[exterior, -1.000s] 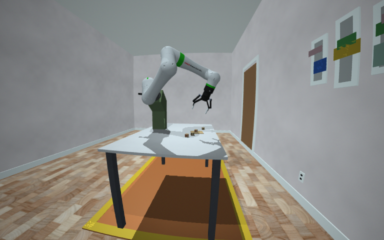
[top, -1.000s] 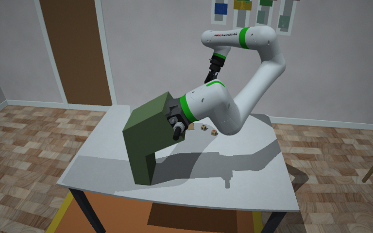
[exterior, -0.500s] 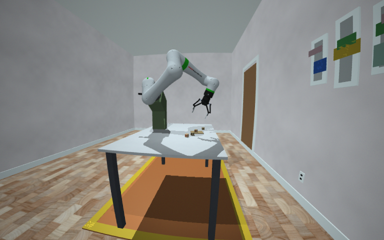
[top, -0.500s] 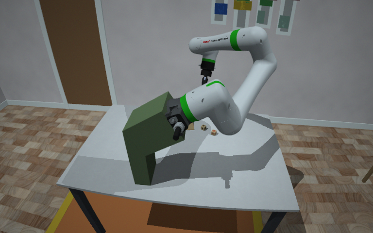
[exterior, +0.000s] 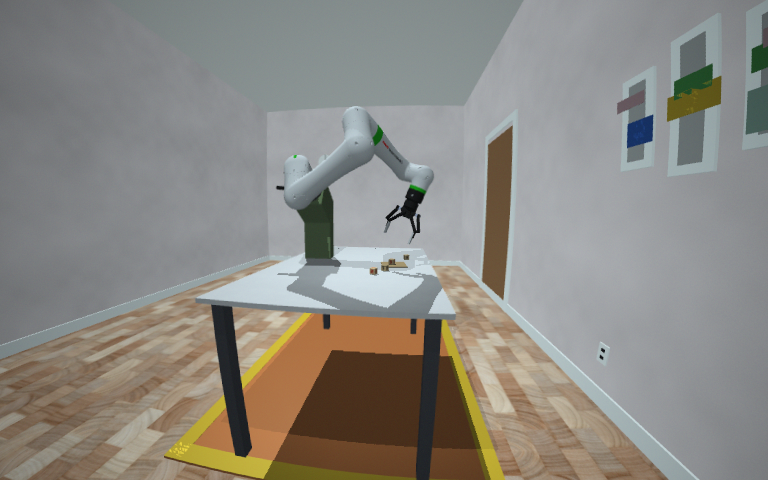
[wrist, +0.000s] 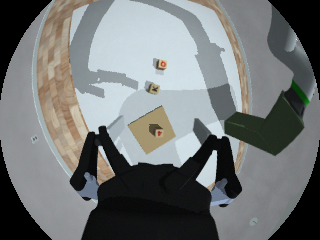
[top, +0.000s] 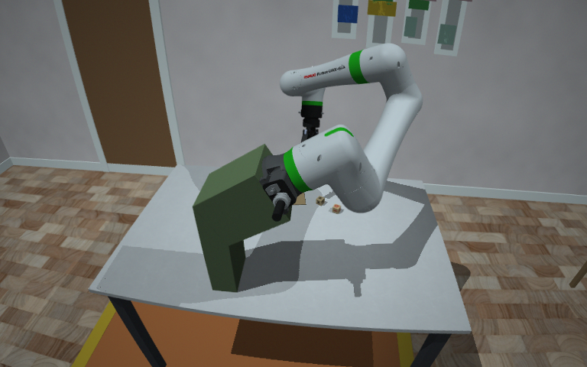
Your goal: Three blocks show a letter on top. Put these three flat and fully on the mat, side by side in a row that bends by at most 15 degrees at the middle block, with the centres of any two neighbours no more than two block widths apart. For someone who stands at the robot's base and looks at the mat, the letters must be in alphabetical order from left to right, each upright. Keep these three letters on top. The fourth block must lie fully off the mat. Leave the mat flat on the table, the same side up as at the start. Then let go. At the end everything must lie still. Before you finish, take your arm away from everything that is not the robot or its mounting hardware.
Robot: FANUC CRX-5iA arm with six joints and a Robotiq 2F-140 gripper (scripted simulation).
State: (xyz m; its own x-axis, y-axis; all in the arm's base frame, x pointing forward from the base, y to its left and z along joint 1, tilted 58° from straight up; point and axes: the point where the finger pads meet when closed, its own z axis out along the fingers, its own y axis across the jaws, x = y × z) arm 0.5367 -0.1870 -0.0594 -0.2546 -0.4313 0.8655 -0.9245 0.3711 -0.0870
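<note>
Black gripper (wrist: 155, 168) jaws wide and empty high over tan mat (wrist: 144, 135) carrying one block (wrist: 159, 132), two more blocks (wrist: 154, 88) (wrist: 162, 64) off-mat toward 12 o'clock, approach step, descent onto an off-mat block likely needed next.

A tan mat (wrist: 143, 135) lies flat with one block (wrist: 159, 131) on it; two blocks (wrist: 154, 88) (wrist: 162, 64) sit beyond, off it.
</note>
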